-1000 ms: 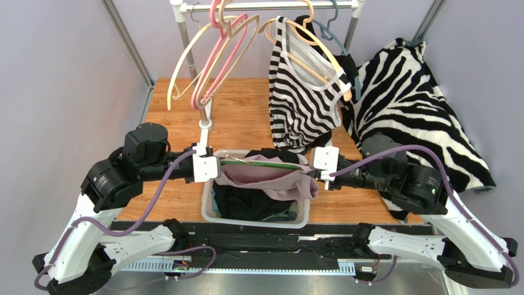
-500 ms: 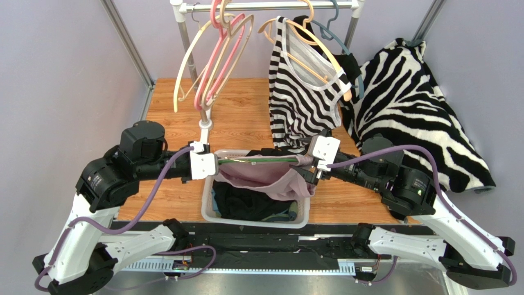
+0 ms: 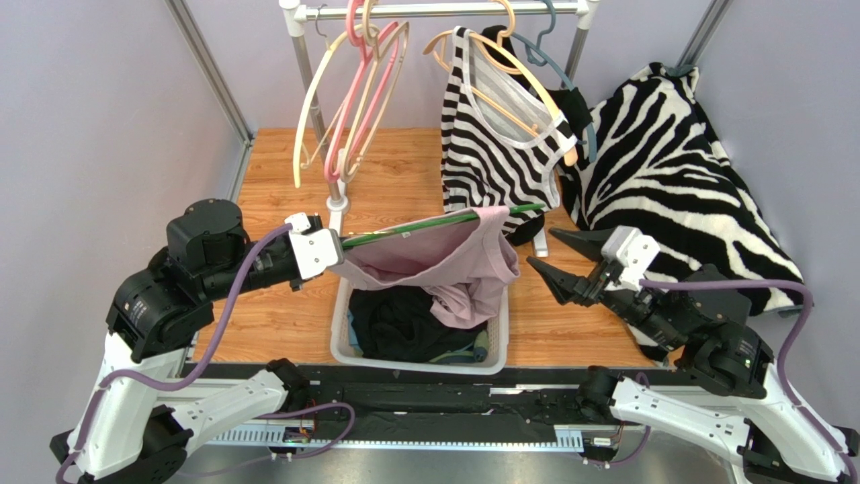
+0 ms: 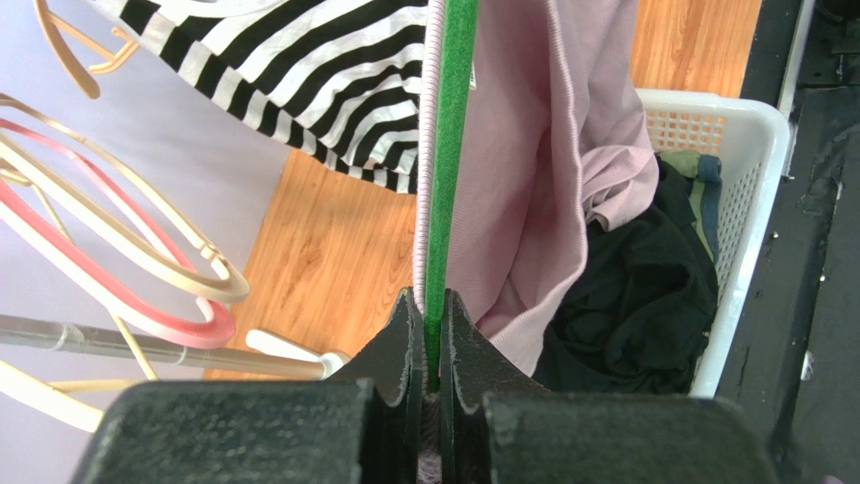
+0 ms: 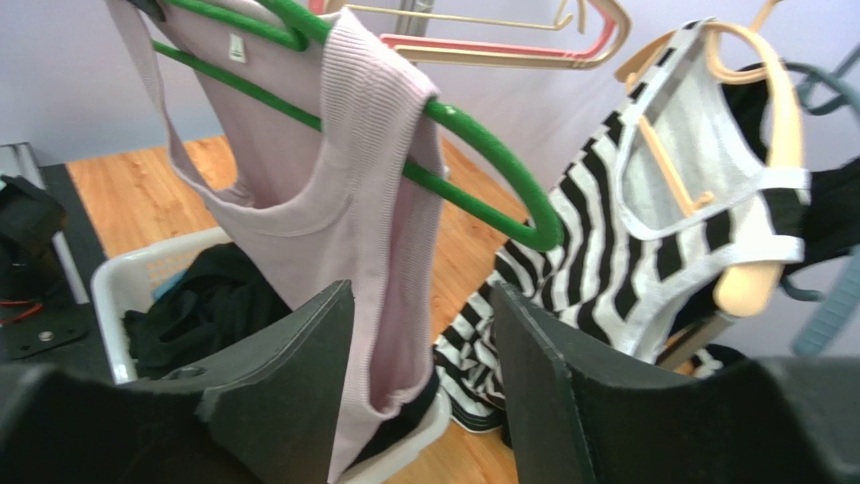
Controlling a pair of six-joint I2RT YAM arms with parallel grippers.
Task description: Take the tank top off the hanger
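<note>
Right hand [image 3: 542, 249] has let go and withdrawn; basket [image 3: 340, 338] holds dark clothes [image 3: 404, 323].

Two pincers [image 3: 338, 245] [image 3: 542, 249], one green hanger [image 3: 444, 222], one pink tank top [image 3: 434, 264], one white basket [image 3: 424, 366]

The green hanger [image 3: 404, 234] lies nearly level across the middle of the frame, its left end pinched in my left claw [image 3: 328, 250] and its right tip bare and slightly higher. The pale pink, ribbed tank top [image 3: 444, 264] is on it, draped over the arm and sagging in loose folds toward centre frame.
</note>
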